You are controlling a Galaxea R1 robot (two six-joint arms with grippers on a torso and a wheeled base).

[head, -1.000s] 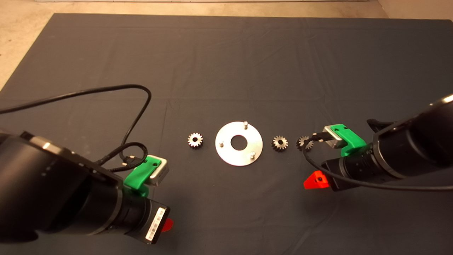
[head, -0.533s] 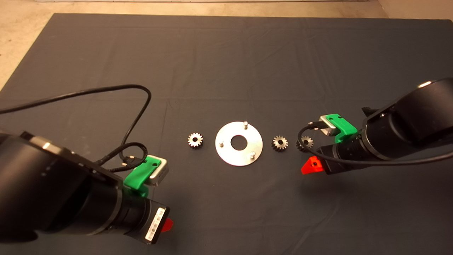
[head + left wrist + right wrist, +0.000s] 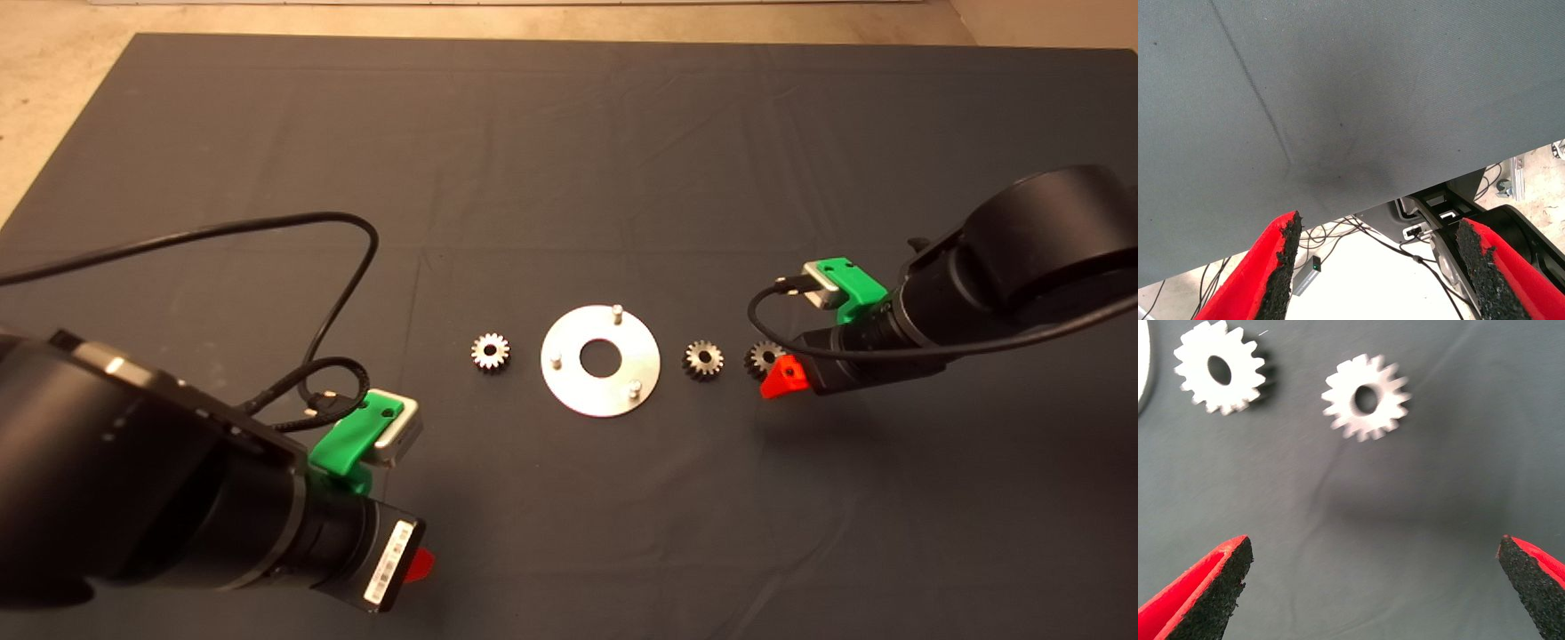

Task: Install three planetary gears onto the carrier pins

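The silver disc (image 3: 600, 360) lies mid-mat with three upright carrier pins (image 3: 616, 310), all bare. One planetary gear (image 3: 490, 351) lies flat left of the disc. Two more lie right of it, a nearer one (image 3: 702, 359) and a farther one (image 3: 765, 358). My right gripper (image 3: 781, 373) is open and empty, right beside the farther gear. In the right wrist view its gripper (image 3: 1375, 553) has wide-apart fingers, with both gears (image 3: 1366, 397) (image 3: 1221, 375) ahead of them. My left gripper (image 3: 418, 563) hangs open and empty at the mat's front left; its own view (image 3: 1379, 227) shows it over the mat's edge.
A black cable (image 3: 338, 293) loops over the mat from the left arm toward the left gear. The dark mat (image 3: 569, 160) stretches bare behind the parts. Past the mat's edge, cables and a black frame (image 3: 1451, 213) stand on the floor.
My right arm has swung toward the mat's far side, bringing its open gripper up to the farther right gear. The left arm and all parts have not moved.
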